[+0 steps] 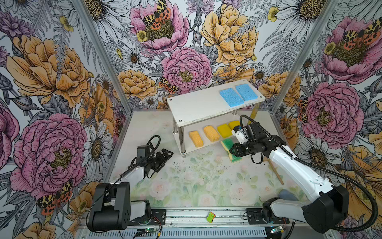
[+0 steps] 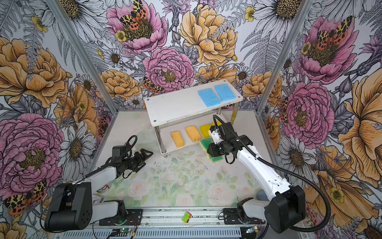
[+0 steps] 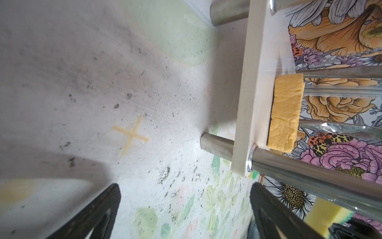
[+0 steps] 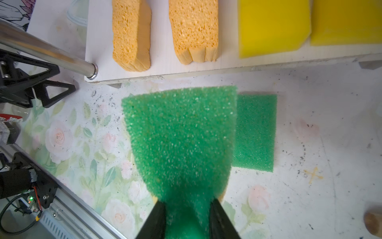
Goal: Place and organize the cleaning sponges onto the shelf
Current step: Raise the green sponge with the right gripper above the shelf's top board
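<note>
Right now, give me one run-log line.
right pincer shut on green-topped yellow foam sponge | second green-topped sponge on table | left pincer open, empty

A robotics lab test booth: floral printed wall panels [image 1: 186, 51] in aluminium framing [image 1: 99, 51], robot arms [image 1: 289, 165] bolted to a metal rail [image 1: 206, 214], exposed circuit board [image 1: 147, 229].

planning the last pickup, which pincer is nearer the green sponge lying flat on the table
Right. The right pincer, shut on the other green sponge, hangs beside the flat green sponge; the left pincer sits open, away past the shelf corner.
</note>
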Motion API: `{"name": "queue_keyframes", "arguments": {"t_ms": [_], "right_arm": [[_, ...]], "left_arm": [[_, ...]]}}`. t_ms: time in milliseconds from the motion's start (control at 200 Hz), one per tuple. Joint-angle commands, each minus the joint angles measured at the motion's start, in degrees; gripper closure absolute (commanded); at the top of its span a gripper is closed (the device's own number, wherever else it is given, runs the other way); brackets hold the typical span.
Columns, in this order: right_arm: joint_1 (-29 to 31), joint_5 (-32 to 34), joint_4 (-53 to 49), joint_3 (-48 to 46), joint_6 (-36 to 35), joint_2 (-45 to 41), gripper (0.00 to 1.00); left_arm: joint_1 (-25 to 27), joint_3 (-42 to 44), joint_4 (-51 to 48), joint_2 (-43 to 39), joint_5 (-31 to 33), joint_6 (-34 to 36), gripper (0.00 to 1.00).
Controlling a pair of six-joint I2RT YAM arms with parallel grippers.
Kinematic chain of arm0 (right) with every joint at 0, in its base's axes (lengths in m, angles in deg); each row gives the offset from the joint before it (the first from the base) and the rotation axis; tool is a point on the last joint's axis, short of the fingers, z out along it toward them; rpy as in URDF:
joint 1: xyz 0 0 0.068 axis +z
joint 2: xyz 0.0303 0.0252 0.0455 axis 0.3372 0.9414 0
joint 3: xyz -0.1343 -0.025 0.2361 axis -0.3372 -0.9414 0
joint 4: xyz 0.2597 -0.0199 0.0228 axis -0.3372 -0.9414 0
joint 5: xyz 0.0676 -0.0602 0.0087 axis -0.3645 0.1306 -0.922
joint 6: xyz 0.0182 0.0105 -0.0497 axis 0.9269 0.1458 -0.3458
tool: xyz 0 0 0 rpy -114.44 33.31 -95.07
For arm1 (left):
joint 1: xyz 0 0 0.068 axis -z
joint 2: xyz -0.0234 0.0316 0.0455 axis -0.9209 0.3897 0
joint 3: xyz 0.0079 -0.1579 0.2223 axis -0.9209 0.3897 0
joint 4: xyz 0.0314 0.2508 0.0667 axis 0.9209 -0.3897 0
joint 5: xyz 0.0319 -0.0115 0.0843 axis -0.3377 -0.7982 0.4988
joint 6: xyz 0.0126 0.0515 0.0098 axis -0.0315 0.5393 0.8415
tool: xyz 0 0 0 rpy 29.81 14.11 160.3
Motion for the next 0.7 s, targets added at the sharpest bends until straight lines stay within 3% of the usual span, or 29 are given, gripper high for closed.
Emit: {"name": "queue_keyframes", "arguments": {"t_ms": [0, 345, 695], "right_arm": [[0.34, -1.93, -3.08, 5.05, -0.05, -1.58, 0.67], [0.34, -1.80, -11.33, 22.68, -2.34, -2.54, 0.67], [0.34, 0.32, -15.95, 43.41, -5.14, 4.33, 0.69]], "left_arm": [[0.50, -1.07, 1.95, 0.83, -0.41, 0.98, 0.01], [0.78, -0.63, 2.52, 1.10, -0.49, 0.98, 0.01], [0.78, -0.45, 2.91, 0.93, -0.84, 1.15, 0.01]]}}
